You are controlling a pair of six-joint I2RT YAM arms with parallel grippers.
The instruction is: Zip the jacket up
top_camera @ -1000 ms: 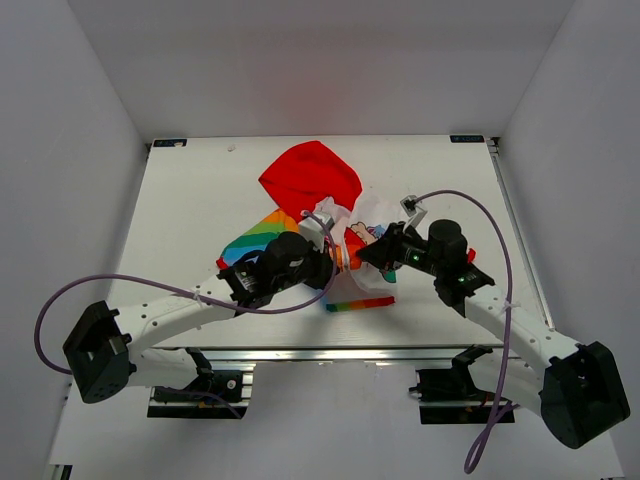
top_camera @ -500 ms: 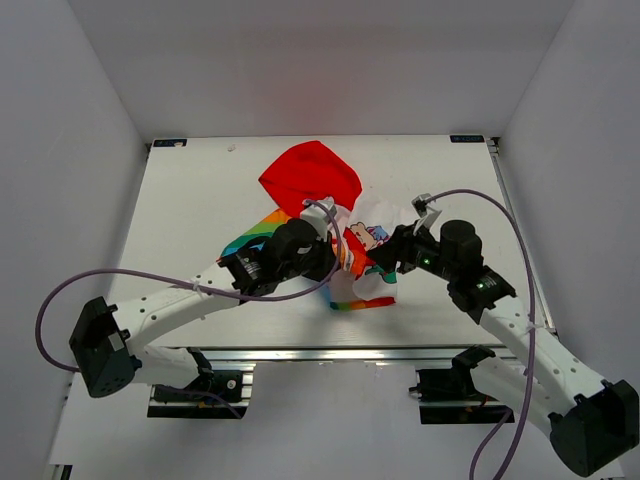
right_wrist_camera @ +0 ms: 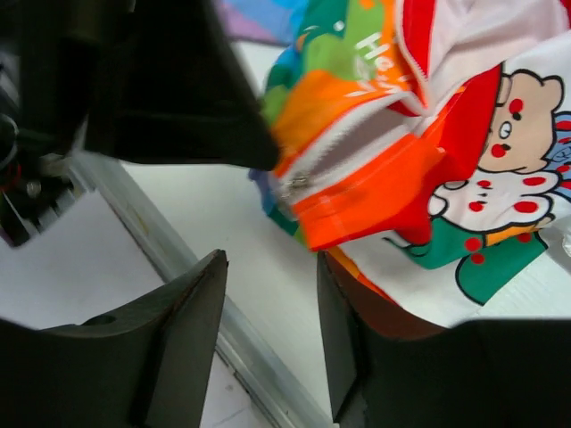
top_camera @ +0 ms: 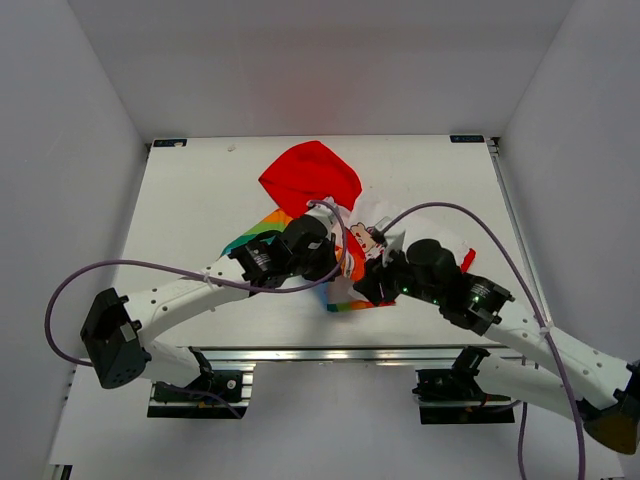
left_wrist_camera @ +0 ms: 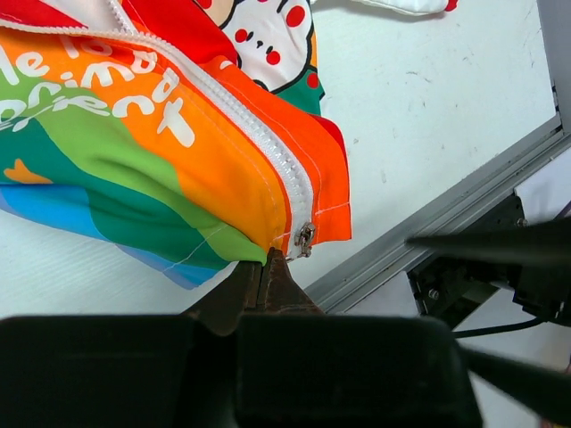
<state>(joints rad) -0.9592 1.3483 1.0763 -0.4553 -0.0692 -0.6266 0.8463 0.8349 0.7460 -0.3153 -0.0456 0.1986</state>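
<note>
The jacket (top_camera: 310, 178) lies mid-table, red hood at the far side and rainbow hem toward the near edge. My left gripper (top_camera: 338, 266) is shut on the jacket's hem. In the left wrist view its jaws (left_wrist_camera: 263, 267) pinch the rainbow panel (left_wrist_camera: 134, 152) just left of the white zipper (left_wrist_camera: 268, 147). The metal slider (left_wrist_camera: 305, 239) sits at the zipper's bottom end. My right gripper (top_camera: 362, 288) is open and empty at the hem's near edge. In the right wrist view its fingers (right_wrist_camera: 187, 303) straddle bare table below the orange hem corner (right_wrist_camera: 375, 192).
An aluminium rail (top_camera: 350, 352) runs along the table's near edge, close under both grippers; it also shows in the left wrist view (left_wrist_camera: 428, 234) and right wrist view (right_wrist_camera: 134, 209). White walls enclose the table. Purple cables (top_camera: 450, 212) loop over both arms.
My right arm has shifted slightly toward the near edge, wrist now pointing left. My left gripper has held the hem and stayed in place.
</note>
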